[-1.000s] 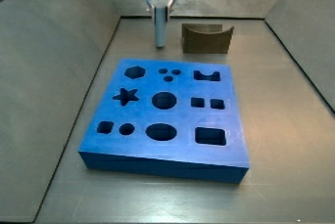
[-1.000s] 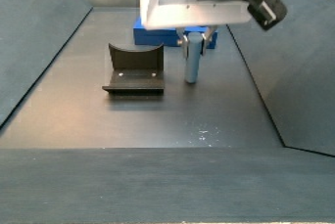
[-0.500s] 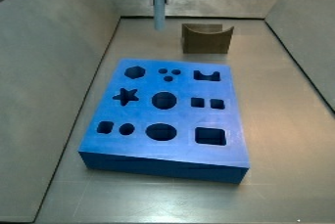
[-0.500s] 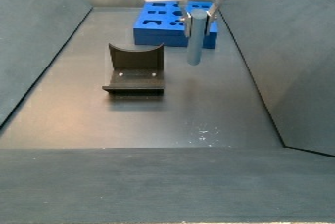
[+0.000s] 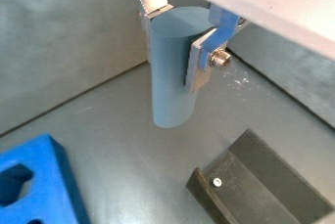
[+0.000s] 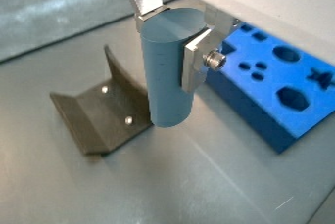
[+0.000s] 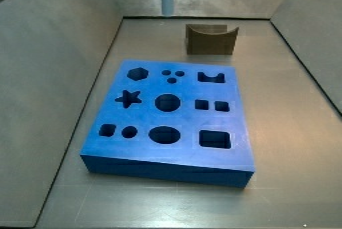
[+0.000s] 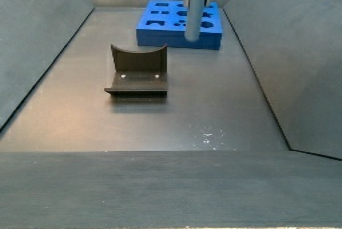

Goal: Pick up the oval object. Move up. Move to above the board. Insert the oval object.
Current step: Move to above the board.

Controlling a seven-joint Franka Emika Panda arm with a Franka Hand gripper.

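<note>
Overhead, the gripper (image 5: 181, 34) pinches the oval object (image 5: 174, 71); side views crop most of the gripper out.

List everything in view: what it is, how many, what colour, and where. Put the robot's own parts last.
Board: one, bright blue, many shaped holes, flat on the floor.
Fixture: one, dark olive-brown, on the floor beside the board, apart from it.
Oval object: one, pale blue-grey, upright, lifted clear of the floor, clamped between the jaws.
Enclosure floor: grey, with grey side walls.
Gripper: one, silver fingers with dark pads, raised high, mostly out of both side views, jaws shut on the oval object.
</note>
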